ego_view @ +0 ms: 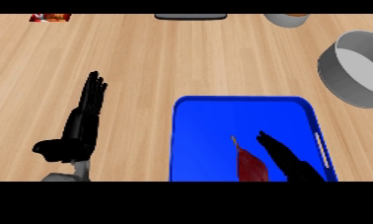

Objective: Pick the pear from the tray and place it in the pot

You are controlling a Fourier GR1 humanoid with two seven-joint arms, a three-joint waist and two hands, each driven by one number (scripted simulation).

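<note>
two hands, both open and empty: the right hand (pixel 287 159) reaches over the tray (pixel 211 129) just right of the dark red pear (pixel 251 166) at its near edge, likely lining up a grasp; the left hand (pixel 82 119) rests left of the tray.

The pear (pixel 250 166) is dark red and elongated, more like a pointed leaf than a round fruit. It lies flat in the near middle part of the tray (pixel 211 129), its thin stem pointing away towards the tray's middle and its near end cut off by the view's lower edge. The tray is bright blue and rectangular, with rounded corners, a raised rim and a pale handle strip on its right side; it rests flat on the wooden tabletop (pixel 146 55). The pot (pixel 339 77) is grey and round with a paler inside. It stands upright at the view's right edge, beyond the tray's far right corner and apart from it.
</note>
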